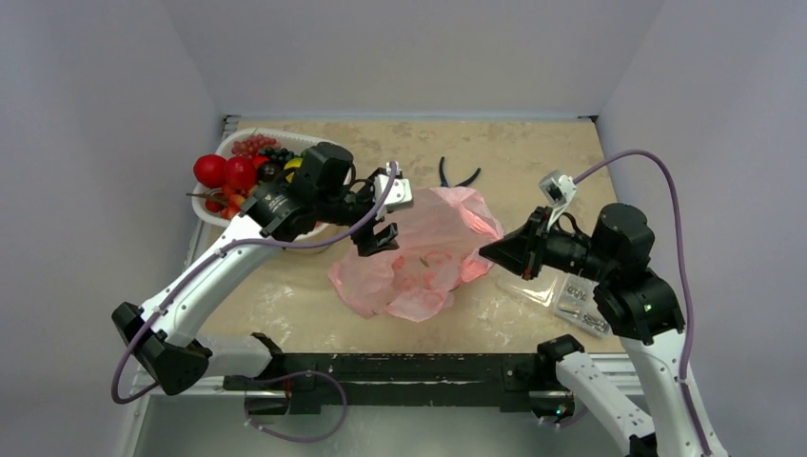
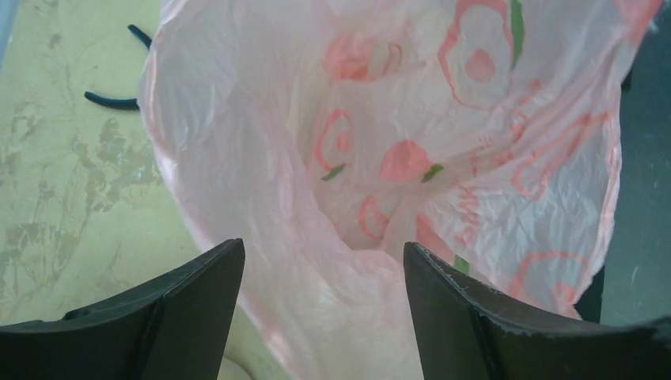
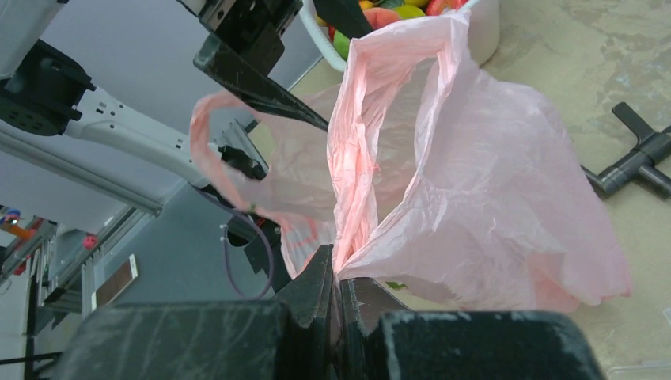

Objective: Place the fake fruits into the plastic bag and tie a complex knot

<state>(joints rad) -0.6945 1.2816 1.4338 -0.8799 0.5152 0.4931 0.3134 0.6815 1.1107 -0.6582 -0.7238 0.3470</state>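
The pink plastic bag [image 1: 419, 252] lies open mid-table, with red fruit prints on its film. My right gripper [image 1: 487, 252] is shut on the bag's right rim and holds it up; the pinched film [image 3: 352, 237] shows between its fingers. My left gripper [image 1: 377, 238] is open and empty, hovering over the bag's left side; the bag's open mouth [image 2: 380, 158] fills the left wrist view between the fingers [image 2: 198, 293]. The fake fruits [image 1: 238, 171], red, green and dark grapes, sit in a white basket [image 1: 228, 145] at the back left. No knot shows.
Dark-handled pliers [image 1: 457, 176] lie behind the bag. A clear plastic box of metal hardware [image 1: 571, 300] lies under my right arm at the right. The black rail [image 1: 400, 367] runs along the near table edge.
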